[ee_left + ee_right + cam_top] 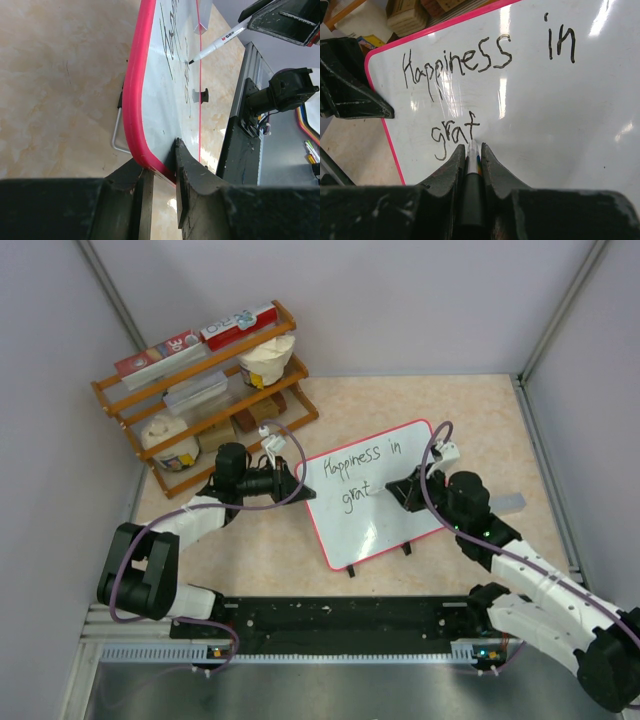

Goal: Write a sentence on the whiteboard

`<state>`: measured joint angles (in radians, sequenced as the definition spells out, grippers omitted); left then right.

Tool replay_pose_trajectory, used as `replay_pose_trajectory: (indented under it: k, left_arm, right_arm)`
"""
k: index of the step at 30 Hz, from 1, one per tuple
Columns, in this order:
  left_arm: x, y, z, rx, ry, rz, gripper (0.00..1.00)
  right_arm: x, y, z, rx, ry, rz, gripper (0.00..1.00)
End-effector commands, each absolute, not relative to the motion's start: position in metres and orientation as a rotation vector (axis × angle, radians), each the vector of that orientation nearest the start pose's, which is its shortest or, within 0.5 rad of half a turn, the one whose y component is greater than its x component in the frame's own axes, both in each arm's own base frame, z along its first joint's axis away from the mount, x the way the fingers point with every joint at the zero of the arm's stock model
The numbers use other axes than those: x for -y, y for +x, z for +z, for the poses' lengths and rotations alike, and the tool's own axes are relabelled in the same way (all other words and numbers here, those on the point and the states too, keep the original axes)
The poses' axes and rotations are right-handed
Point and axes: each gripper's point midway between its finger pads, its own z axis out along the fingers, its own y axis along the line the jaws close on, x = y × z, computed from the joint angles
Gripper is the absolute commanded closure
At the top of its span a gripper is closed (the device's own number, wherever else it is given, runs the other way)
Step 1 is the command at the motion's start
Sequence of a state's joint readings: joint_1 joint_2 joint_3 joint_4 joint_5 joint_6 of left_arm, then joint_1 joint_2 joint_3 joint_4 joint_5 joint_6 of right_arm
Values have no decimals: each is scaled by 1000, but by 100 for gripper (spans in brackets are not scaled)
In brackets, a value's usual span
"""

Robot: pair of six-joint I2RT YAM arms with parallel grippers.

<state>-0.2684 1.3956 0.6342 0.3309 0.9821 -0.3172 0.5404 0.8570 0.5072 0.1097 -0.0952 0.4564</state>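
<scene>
Two words plus "grat" of the sentence [355, 462] are written on the whiteboard [400, 525] — more is left — its rim pinched by the left gripper [292, 480], a marker [472, 167] by the right gripper [392, 490].

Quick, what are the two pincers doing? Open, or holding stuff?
Left pincer: closed on the red edge of the whiteboard.
Right pincer: closed, holding the marker.

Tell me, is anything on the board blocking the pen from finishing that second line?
Nothing visible: the whiteboard is bare right of the unfinished sentence, where the right gripper holds the marker.
</scene>
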Motion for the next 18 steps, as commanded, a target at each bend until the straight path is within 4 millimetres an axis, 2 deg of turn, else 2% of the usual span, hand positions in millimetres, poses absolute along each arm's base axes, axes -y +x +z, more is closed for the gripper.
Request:
replay_pose_trajectory:
  k: [1,18]
  left_arm:
    - [232,266,121,-1950,721,-1241,100]
    - [232,266,121,-1948,722,-1240,100]
  right_arm:
    - [-192,263,184,-1891,-148,753,100]
    - [-187,270,198,-1857,-132,709,100]
